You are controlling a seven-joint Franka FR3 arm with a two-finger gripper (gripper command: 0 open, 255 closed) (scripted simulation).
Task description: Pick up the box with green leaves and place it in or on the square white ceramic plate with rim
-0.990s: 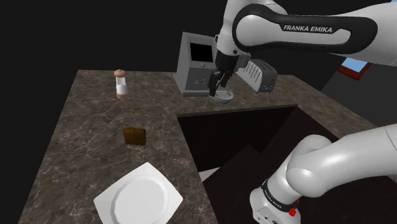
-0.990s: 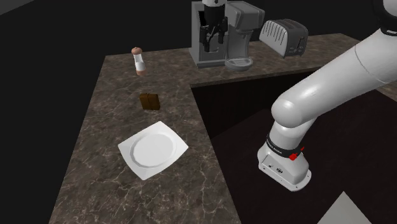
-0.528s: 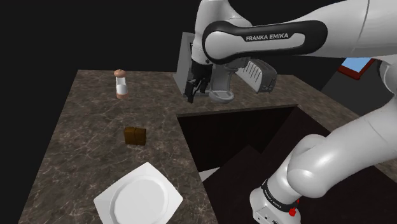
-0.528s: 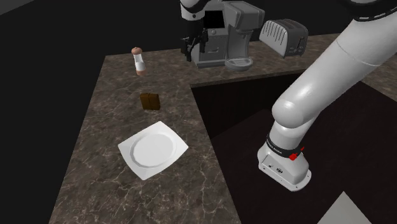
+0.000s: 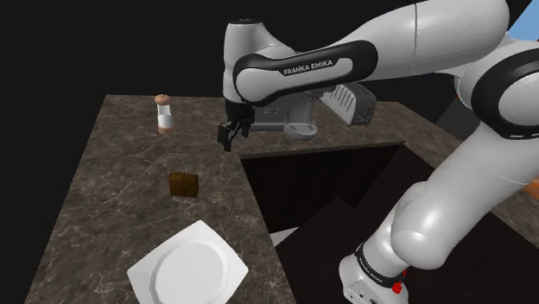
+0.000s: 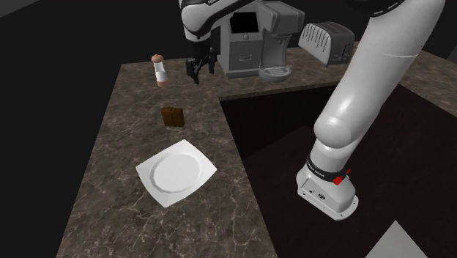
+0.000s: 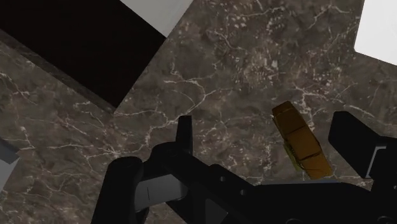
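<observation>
box (image 5: 182, 184) on counter (image 5: 104, 190): brown-gold, thin, faces marked. long axis runs approx l-r across shoulder view. gripper (image 5: 228, 138) above counter, fingers apart, holding nothing.

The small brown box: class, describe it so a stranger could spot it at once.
Start at the dark marbled counter. Between the square white plate and the shaker sits the brown box. It alone is low, dark brown and blocky.
</observation>
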